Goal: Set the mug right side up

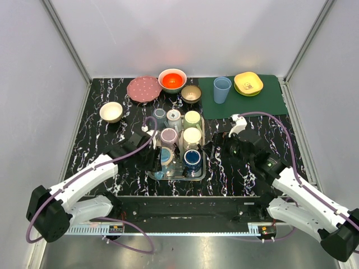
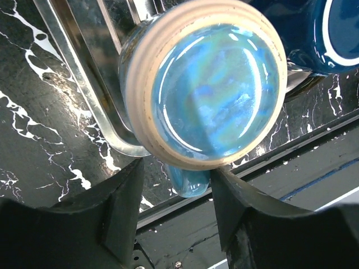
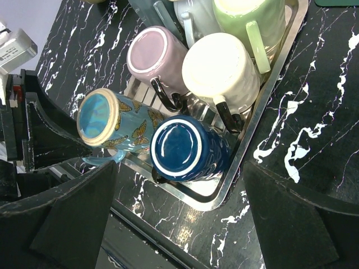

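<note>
A light blue butterfly mug (image 1: 166,156) stands upside down at the near left of the metal tray (image 1: 176,177). In the left wrist view its glazed base (image 2: 207,84) fills the top, and its handle (image 2: 190,180) hangs between my fingers. My left gripper (image 2: 176,193) is open around that handle. The right finger is beside the handle and the left finger stands apart. The mug also shows in the right wrist view (image 3: 112,120). My right gripper (image 3: 179,213) is open and empty at the middle of the tray's right edge, near a dark blue mug (image 3: 185,148).
Upside-down pink (image 3: 154,56), cream (image 3: 221,70) and green (image 3: 252,17) mugs fill the tray behind. Bowls and a pink plate (image 1: 144,88) line the back. A blue cup (image 1: 222,89) and yellow bowl (image 1: 248,83) sit on a green mat (image 1: 269,103).
</note>
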